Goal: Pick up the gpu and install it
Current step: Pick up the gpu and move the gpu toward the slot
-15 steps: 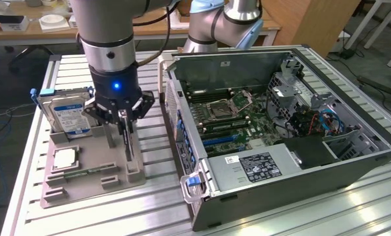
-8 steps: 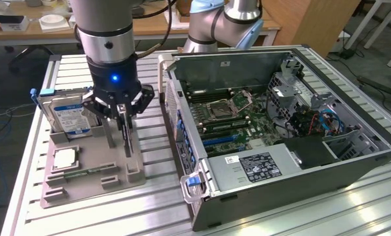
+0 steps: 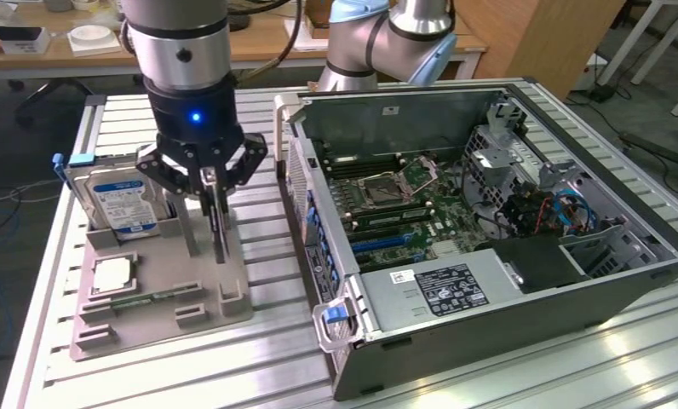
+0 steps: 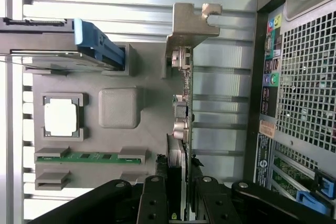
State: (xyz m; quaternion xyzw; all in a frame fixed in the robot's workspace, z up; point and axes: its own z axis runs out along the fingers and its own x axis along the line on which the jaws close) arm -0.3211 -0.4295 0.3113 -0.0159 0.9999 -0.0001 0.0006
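Observation:
The gpu [image 3: 217, 232] is a thin dark card standing on edge over the grey holder tray [image 3: 209, 298], towards the exterior view's left of the open computer case [image 3: 611, 281]. My gripper [image 3: 209, 198] comes straight down onto its upper edge, and its black fingers [image 3: 192, 175] close in on both sides of the card. In the wrist view the gpu [image 4: 181, 103] appears edge-on, with its silver bracket [image 4: 190, 24] at the far end. There my gripper [image 4: 177, 195] clamps the card between its fingers [image 4: 155, 203]. Whether the card's lower edge has left the tray is unclear.
The tray [image 4: 121, 108] also carries a silver hard drive [image 3: 123, 204] with a blue handle [image 4: 97, 43], a processor [image 4: 60, 118] and a green memory stick [image 4: 89, 157]. The case's motherboard [image 3: 396, 213] lies exposed. A second robot arm [image 3: 373, 43] stands behind the case.

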